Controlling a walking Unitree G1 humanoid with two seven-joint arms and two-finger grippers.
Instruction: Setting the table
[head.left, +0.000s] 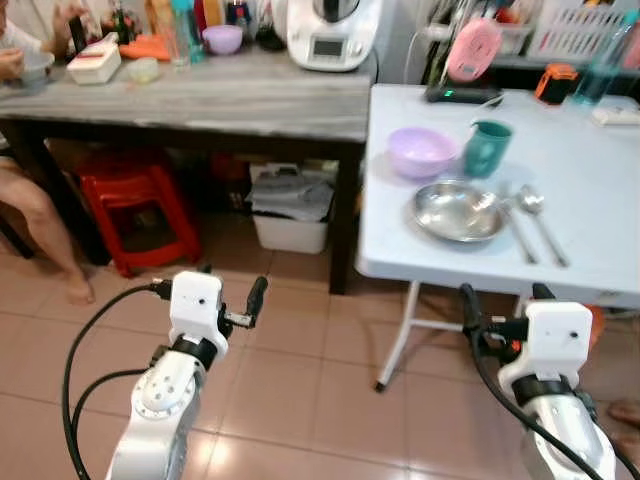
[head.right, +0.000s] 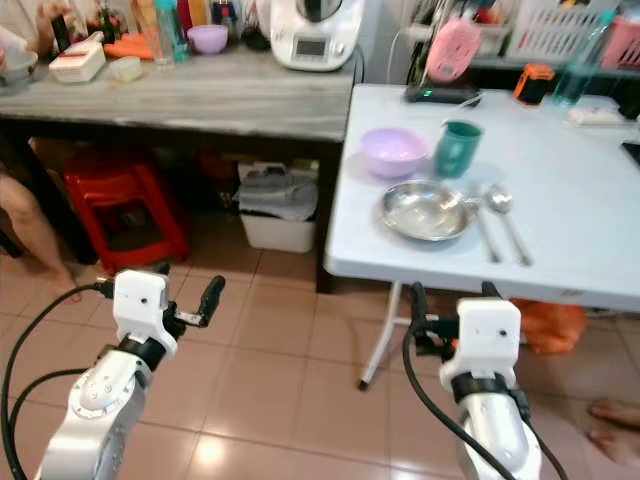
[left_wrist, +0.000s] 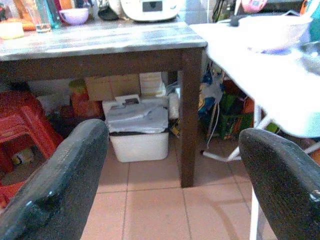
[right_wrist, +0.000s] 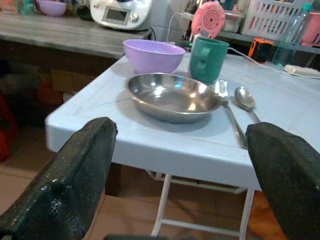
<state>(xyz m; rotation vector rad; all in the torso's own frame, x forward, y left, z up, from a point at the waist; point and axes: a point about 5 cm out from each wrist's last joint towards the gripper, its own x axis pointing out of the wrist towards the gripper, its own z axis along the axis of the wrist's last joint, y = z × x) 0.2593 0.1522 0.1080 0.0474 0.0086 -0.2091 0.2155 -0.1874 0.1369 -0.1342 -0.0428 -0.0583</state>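
Observation:
A white folding table carries a purple bowl, a green mug and a steel plate. A fork and a spoon lie just right of the plate. My right gripper hangs open and empty just in front of the table's front edge, higher than its top; in its wrist view the plate lies ahead between the fingers. My left gripper is open and empty over the floor, left of the table.
A grey wooden table at the left holds a white appliance, a lilac bowl and bottles. Under it stand a red stool and a white bin. A person sits at the far left. Tiled floor lies below my arms.

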